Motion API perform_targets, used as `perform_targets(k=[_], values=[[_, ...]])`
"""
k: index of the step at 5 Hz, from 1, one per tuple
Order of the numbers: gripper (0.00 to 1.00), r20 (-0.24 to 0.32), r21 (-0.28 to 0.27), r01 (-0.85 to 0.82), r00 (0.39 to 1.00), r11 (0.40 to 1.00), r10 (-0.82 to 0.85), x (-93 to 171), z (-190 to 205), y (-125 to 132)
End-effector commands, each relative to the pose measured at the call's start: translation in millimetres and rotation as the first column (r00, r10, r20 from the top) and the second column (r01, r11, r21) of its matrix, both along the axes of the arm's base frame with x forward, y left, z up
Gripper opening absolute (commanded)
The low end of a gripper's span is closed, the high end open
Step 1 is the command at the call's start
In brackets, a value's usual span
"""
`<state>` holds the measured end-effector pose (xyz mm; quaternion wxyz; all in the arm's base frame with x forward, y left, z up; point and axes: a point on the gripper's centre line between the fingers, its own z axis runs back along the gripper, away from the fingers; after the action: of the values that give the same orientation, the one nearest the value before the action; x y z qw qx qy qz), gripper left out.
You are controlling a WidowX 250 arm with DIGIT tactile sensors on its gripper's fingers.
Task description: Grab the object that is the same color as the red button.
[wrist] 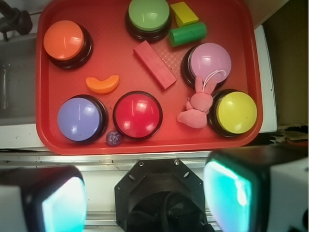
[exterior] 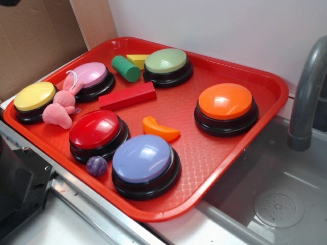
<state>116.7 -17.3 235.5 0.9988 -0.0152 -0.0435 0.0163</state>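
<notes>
No brand, label or writing can be read on anything in either view. In the wrist view the end effector (wrist: 145, 193) fills the bottom of the frame, its two fingers (wrist: 234, 191) spread wide at lower left and lower right, holding nothing and touching nothing, well apart from the red tray (wrist: 48, 140) above it. The red block (wrist: 154, 64) is a long, flat, bar-shaped rectangle of plain matte red, nearly the same shade as the tray it lies on. In the wrist view it sits a little above the centre of the frame, lying on a diagonal from upper left to lower right, between the green button (wrist: 148, 15) and the pink button (wrist: 209, 62), and above the red button (wrist: 138, 114). The red button is a glossy red dome on a black base, in the lower middle of that frame, with a small purple ball (wrist: 113, 138) just beside its lower left edge. In the exterior view the red block (exterior: 127, 96) lies left of centre, free on all sides, with the red button (exterior: 97, 133) below it, and a pink plush rabbit (exterior: 62, 105) to its left.
</notes>
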Motion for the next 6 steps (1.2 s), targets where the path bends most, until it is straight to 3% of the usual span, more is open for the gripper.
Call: perform_targets(k=[1,3,4,6], values=[[1.0,0.0,0.0,0.0,1.0,1.0,0.0,0,0,0],[1.0,-0.013,0.002,0.114,0.993,0.993,-0.114,44,-43,16],[1.0,0.028,0.048,0.133,0.991,0.99,-0.135,67,-67,23],[1.0,0.022,0.032,0.185,0.982,0.982,-0.185,109,-119,42]])
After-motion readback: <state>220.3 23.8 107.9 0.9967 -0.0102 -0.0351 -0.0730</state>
